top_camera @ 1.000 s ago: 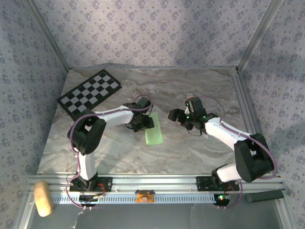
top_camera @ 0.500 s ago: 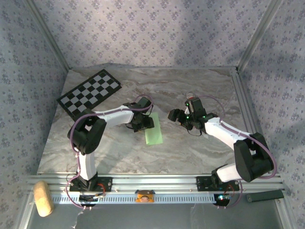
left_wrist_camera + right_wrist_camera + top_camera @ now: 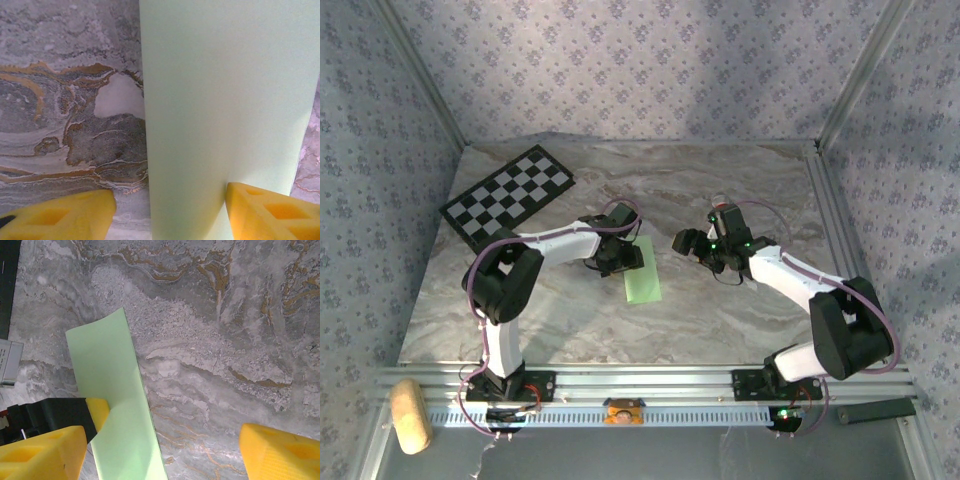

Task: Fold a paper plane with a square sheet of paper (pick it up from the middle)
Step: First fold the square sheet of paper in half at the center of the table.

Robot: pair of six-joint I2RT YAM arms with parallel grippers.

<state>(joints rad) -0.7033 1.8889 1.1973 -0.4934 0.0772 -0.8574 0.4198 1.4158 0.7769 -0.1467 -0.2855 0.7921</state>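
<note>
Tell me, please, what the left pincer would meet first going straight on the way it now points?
Probably the green sheet of paper on the table, just ahead of the left pincer; depth is unclear.

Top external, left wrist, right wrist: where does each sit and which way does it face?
Top external: above and behind the arm bases, looking down on the table; both arms, left gripper and right gripper show.
Left wrist: close above the green paper, looking down; its yellow fingertips at the bottom.
Right wrist: farther up, facing down at table and paper; its yellow fingertips in the bottom corners.
Shared: all three see the green paper.
</note>
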